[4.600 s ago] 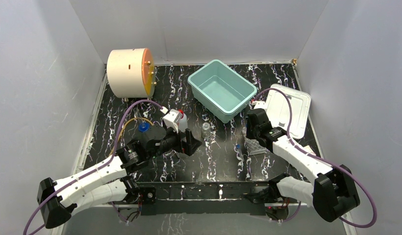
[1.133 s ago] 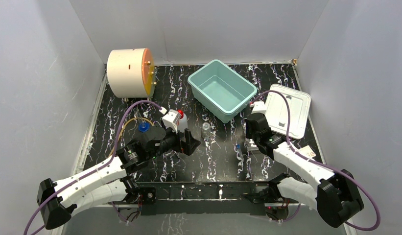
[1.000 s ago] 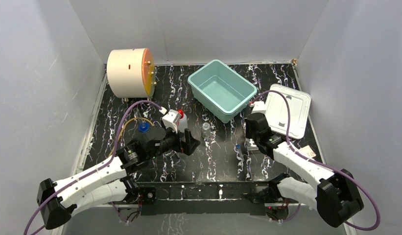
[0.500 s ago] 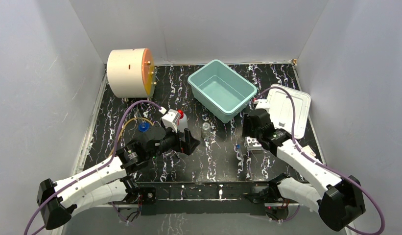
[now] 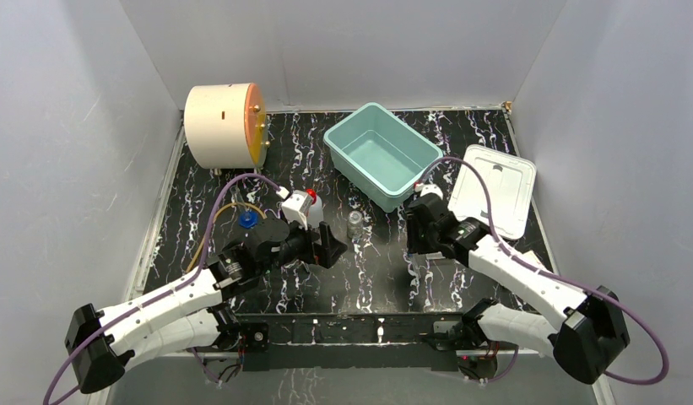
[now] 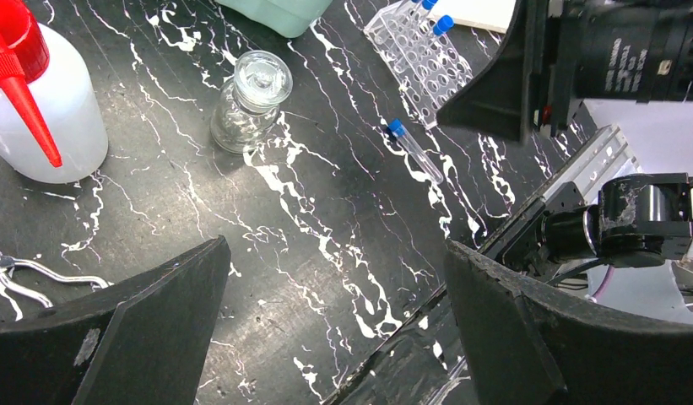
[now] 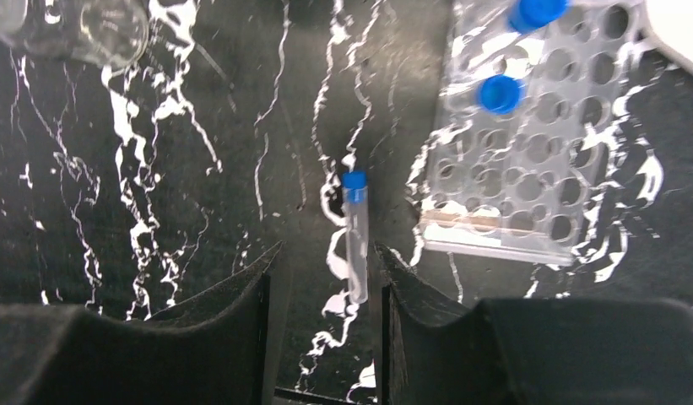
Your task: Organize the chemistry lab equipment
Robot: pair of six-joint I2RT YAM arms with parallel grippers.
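A loose blue-capped tube [image 7: 354,245] lies flat on the black marbled table. My right gripper [image 7: 323,266] is open and low over it, with the tube's lower end between the jaws and close to the right finger [image 7: 403,291]. The clear tube rack [image 7: 516,160] lies just to the right and holds two blue-capped tubes [image 7: 500,93]. My left gripper [image 6: 334,287] stands wide open over bare table, holding nothing. Ahead of it are the white squeeze bottle with red nozzle [image 6: 47,110] and the clear glass vial [image 6: 250,101]. The blue ring [image 5: 248,219] and the yellowish tubing [image 5: 240,205] lie behind the left arm.
A teal bin [image 5: 382,153] stands at the back centre, with a white lid [image 5: 495,190] to its right. The cream drum with orange face [image 5: 224,125] sits at the back left. Grey walls close in three sides of the table.
My right gripper has moved left, from over the tube rack to over the loose tube, and its jaws have opened. The left arm has barely moved.
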